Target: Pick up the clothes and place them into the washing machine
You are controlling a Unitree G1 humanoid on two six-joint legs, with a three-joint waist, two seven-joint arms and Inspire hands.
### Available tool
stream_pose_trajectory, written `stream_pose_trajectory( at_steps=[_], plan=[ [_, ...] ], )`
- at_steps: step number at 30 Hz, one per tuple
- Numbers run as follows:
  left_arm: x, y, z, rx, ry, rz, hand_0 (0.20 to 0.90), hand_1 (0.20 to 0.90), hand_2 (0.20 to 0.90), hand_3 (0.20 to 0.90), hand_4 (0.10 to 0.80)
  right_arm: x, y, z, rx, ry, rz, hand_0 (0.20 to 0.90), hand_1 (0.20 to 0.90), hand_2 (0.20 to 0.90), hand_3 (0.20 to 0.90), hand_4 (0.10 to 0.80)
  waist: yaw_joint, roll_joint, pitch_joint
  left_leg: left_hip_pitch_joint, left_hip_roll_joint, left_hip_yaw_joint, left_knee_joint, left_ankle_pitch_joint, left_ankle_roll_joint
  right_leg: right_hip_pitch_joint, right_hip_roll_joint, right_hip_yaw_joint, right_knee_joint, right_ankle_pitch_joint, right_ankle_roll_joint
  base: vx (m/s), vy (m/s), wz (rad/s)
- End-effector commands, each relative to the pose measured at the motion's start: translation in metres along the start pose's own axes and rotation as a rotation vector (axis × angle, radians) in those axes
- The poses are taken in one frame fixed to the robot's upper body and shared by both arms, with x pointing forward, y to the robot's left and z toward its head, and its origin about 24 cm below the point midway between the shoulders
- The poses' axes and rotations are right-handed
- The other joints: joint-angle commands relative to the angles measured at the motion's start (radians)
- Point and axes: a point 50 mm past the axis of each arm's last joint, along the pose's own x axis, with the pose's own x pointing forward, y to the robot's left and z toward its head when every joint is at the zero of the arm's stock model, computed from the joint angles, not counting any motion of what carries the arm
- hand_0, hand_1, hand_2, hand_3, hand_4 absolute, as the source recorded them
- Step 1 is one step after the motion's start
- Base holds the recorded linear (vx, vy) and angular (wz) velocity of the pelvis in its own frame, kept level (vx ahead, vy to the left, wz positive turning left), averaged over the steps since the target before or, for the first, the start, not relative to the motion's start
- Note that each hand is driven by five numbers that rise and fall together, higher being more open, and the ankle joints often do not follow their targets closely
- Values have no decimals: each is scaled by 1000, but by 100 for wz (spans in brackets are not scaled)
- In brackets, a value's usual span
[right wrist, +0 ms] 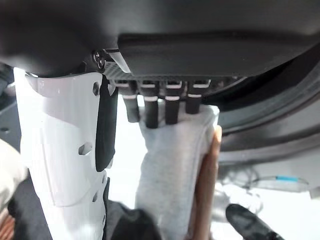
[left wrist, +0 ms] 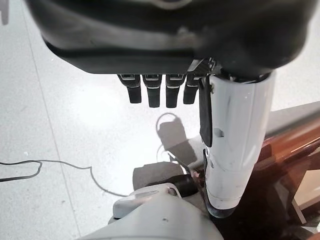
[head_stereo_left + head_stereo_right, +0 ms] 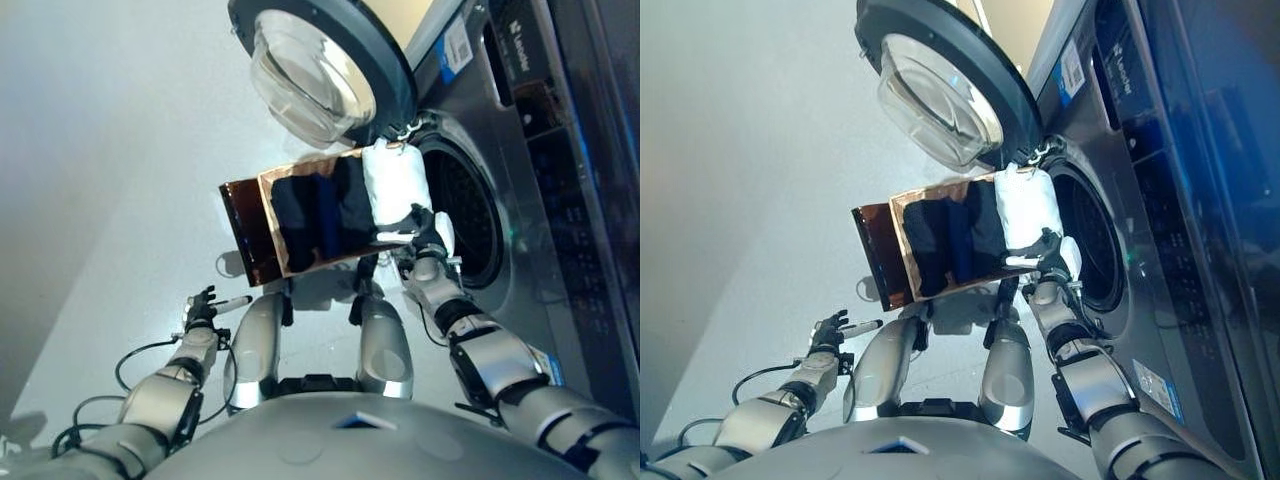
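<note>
We find the right hand [image 3: 425,240] with fingers straight over soft white cloth [image 3: 394,182] draped on the wooden box [image 3: 262,232], at 9 o'clock from the round drum opening [image 3: 470,215]; the left hand [image 3: 203,308] hangs relaxed.

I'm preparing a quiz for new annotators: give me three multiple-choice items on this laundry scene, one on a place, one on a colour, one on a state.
1. Where does the white garment lie?
A. On the box's end nearest the drum opening
B. On the floor
C. Inside the drum

2. What colour are the other clothes in the box?
A. Red
B. Dark, navy to black
C. Yellow

3. How is the washing machine door?
A. Shut
B. Swung open
C. Removed and lying on the floor

Answers: 1 A, the white cloth drapes over the box edge beside the opening, by the right hand. 2 B, dark fabric fills the box. 3 B, the glass door stands open above the box.
</note>
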Motion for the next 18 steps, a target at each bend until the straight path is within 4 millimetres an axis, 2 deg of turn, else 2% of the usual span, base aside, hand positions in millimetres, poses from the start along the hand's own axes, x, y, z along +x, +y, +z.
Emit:
stream_pose_trajectory(
  at_steps=[1,6,7,9,18],
  plan=[
    [-4,7,-20,-1,50,65,900,900,900,900,800,5,-18,25,82,-112,-130,900,900,900,900,800,2,-1,-31,-71,29,-5,110,-40,-70,-39,-5,38,116,-76,-1,-41,-6,1],
    [-3,7,-18,-15,40,83,900,900,900,900,800,6,-23,44,133,-176,-176,900,900,900,900,800,3,0,-15,-143,37,-10,199,-65,-66,-106,1,49,190,-103,-12,-42,-5,2],
    [-3,7,-18,-13,36,84,900,900,900,900,800,6,-23,46,137,-184,-182,900,900,900,900,800,6,4,-10,-144,44,-16,226,-100,-72,-112,9,58,219,-132,-8,23,-6,3],
    [-4,6,-18,-14,39,81,900,900,900,900,800,5,-24,54,158,-209,-185,900,900,900,900,800,5,4,-5,-175,50,-19,273,-116,-69,-142,12,62,262,-152,-15,-1,-5,-3],
    [-3,6,-13,-10,24,90,900,900,900,900,800,2,-33,70,224,-279,-247,900,900,900,900,800,-7,11,16,-276,58,-19,429,-172,-62,-250,10,86,441,-231,-39,-19,1,1]
  ],
)
